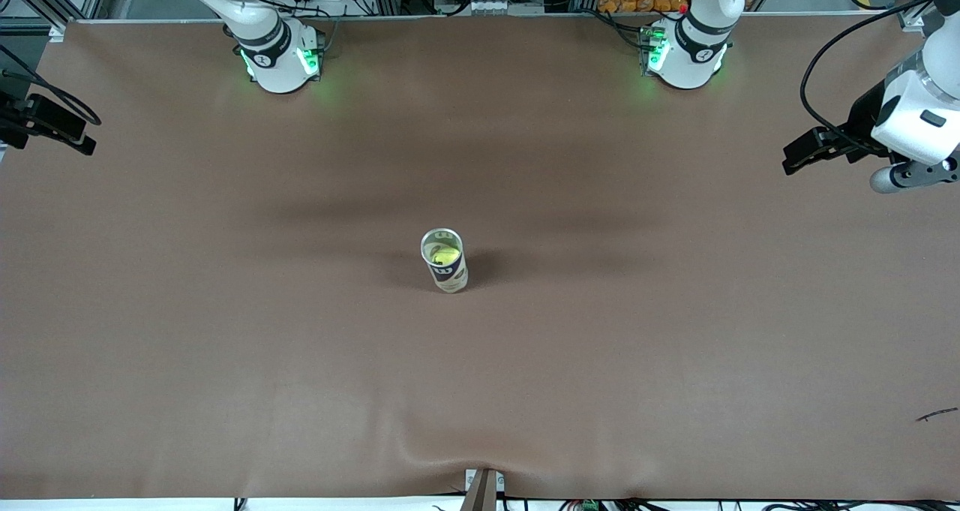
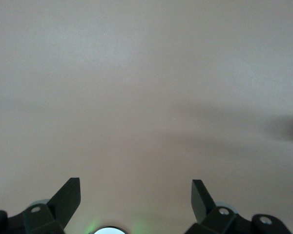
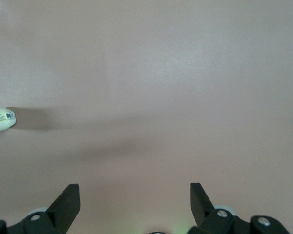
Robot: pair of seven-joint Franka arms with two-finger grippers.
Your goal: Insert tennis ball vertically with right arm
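A clear tennis-ball can stands upright in the middle of the brown table, its top open. A yellow tennis ball sits inside it. My right gripper is open and empty, held high over the right arm's end of the table, well away from the can. In the right wrist view its gripper has spread fingers over bare table, and the can shows at the picture's edge. My left gripper is open and empty over the left arm's end of the table; the left wrist view shows only table.
The brown table cover has a wrinkle at the edge nearest the front camera. Both arm bases stand along the table's edge farthest from the front camera. A small dark scrap lies near the left arm's end.
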